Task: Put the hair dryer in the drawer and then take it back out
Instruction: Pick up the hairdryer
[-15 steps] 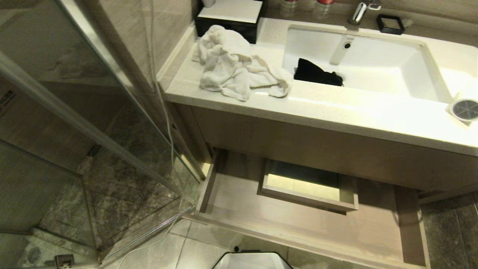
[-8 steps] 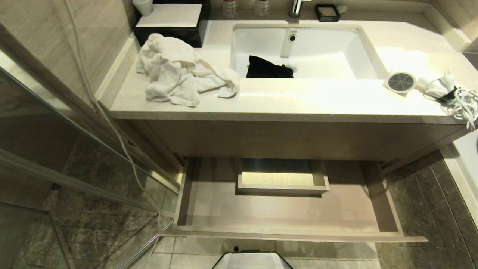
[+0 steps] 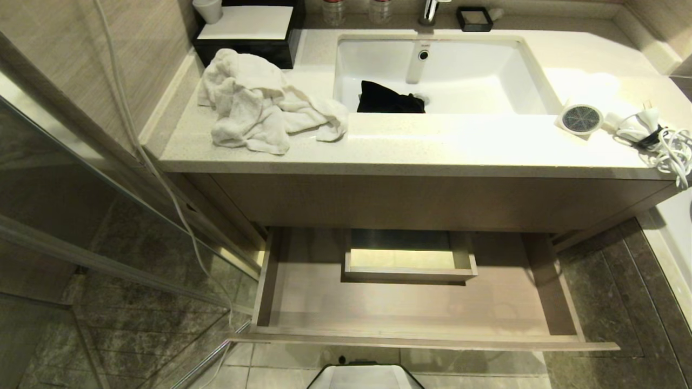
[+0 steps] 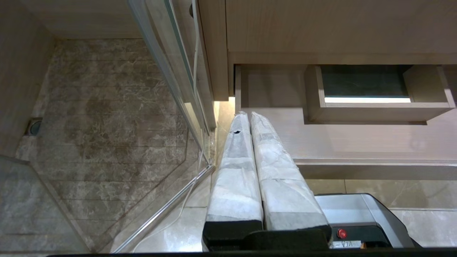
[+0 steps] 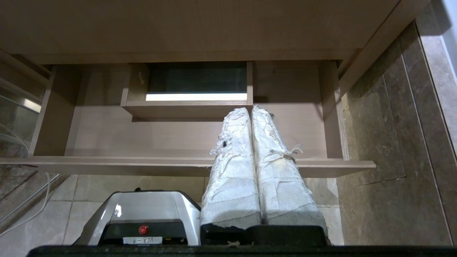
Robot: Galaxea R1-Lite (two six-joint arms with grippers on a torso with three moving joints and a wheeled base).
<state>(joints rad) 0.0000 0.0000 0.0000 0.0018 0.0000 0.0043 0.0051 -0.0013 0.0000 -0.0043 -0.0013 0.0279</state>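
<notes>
One small white hair dryer point(image 3: 583, 119) with a dark round grille lies on the pale counter point(image 3: 459, 146), right of the one white sink point(image 3: 486, 70). One wide wood-brown drawer point(image 3: 416, 308) is pulled out below, nothing in it. Two pincers, the left gripper point(image 4: 249, 116) and right gripper point(image 5: 250, 111), hang over its front, both pressed together, holding nothing.

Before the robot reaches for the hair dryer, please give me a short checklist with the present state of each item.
1. Drawer pulled open: ok.
2. Drawer floor free of things: ok.
3. Hair dryer in view, lying on the countertop right of the sink: ok.
4. Cord bundled beside it: ok, though it nears the counter edge.
5. Left gripper shut and holding nothing: ok.
6. Right gripper opened for grasping: not ok, it is shut, low before the drawer.
</notes>
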